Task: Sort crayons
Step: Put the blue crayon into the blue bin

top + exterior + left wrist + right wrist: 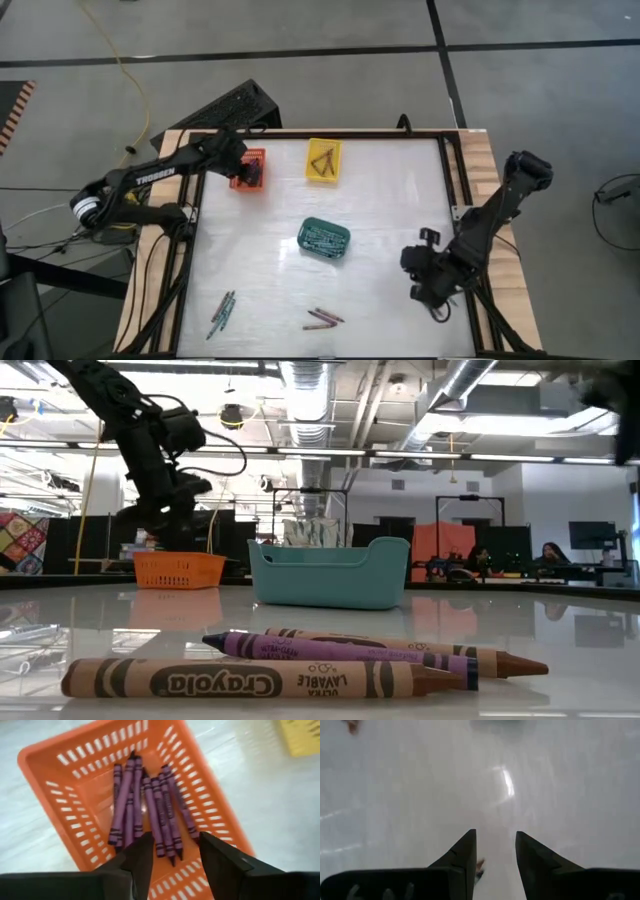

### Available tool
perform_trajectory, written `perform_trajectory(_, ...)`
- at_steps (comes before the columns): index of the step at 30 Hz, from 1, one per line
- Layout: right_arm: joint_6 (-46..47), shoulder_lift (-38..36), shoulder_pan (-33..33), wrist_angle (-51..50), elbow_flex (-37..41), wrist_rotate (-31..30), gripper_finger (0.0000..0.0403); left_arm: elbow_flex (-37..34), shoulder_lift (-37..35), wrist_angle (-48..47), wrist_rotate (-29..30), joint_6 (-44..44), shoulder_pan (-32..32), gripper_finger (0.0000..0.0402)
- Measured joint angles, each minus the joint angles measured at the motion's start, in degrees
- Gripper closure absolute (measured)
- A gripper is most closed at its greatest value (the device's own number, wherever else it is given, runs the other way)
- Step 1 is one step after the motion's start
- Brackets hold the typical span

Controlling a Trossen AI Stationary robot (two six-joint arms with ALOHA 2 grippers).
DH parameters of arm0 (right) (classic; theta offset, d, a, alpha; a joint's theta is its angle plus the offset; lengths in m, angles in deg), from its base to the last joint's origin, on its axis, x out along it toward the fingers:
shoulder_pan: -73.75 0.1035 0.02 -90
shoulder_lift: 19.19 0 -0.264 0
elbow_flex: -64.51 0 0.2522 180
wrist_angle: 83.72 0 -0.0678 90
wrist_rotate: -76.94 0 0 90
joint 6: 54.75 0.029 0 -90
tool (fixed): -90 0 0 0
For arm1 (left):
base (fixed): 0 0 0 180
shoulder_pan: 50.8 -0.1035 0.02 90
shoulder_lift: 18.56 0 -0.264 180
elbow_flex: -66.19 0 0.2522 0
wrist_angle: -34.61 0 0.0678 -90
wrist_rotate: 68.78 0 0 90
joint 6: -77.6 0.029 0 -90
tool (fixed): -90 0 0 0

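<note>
Crayons (150,805), a bunch of purple ones, lie in the orange basket (55,800) right under the left gripper (175,851), which hangs over it with fingers apart and empty. The right gripper (495,845) hovers low over the table (410,785) near the right edge, fingers apart too, holding nothing.

Purple wax crayons (145,810), paper-wrapped, approx ten, lie roughly parallel in a loose heap inside the orange slotted plastic basket (75,815) at table's far left. Brown wax crayons (322,163) crossed in the yellow basket (311,174), far centre. Teal-grey crayons (221,313), a few side by side, slanted, on white tabletop near front left. Front centre: two brown + one purple crayon (323,318), close together, lying flat w/ brown tips pointing right, purple tip left in low view
</note>
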Motion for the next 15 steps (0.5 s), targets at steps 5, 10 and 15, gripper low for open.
perform_trajectory(5,10.4,0.06,2.92,2.38,5.38,3.26,0.0274,-0.01,-5.32,0.37,-0.01,0.67,2.61,0.025)
perform_trajectory(10,20.63,0.1,4.45,2.34,10.12,9.02,0.0274,-0.02,-11.94,0.22,0.04,1.01,6.84,0.025)
perform_trajectory(15,29.16,0.1,7.97,2.49,13.41,15.64,0.0274,-0.02,-17.63,0.33,1.52,-0.04,13.0,0.025)
